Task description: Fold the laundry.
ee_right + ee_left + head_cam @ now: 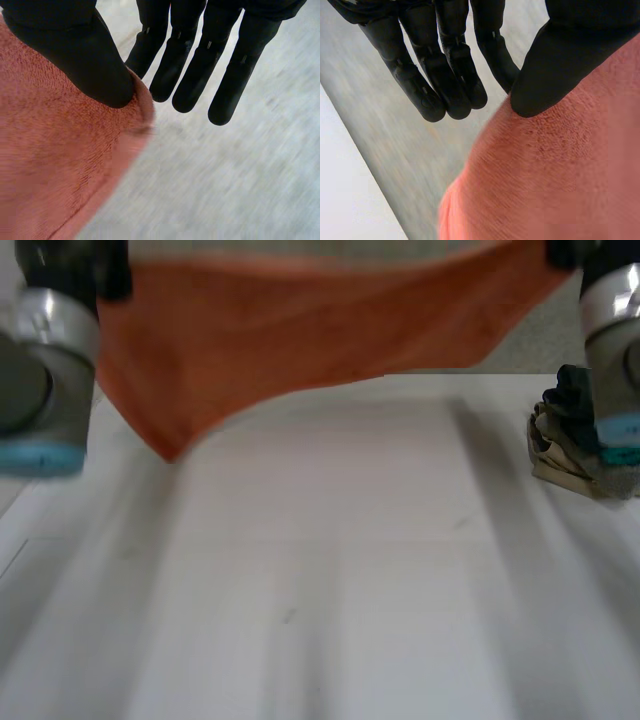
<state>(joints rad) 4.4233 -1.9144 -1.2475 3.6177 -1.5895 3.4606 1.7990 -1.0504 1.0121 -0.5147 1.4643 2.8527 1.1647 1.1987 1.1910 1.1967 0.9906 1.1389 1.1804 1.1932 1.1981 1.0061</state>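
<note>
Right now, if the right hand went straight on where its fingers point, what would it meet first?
The way looks free: past the right hand's fingers lies a pale surface, perhaps a wall, depth unclear. The pinched orange towel hangs beside its thumb.

The towel [300, 330] is running past the head view's top edge, which is cutting off its upper hem. The side edges are cutting the left arm [45, 380] and the right arm [612, 310]. The right arm is covering part of the pile of clothes [552, 445], whose garments are blending together. Under their thumbs, the left hand [560, 65] and right hand [75, 55] are hiding the pinched towel corners.
</note>
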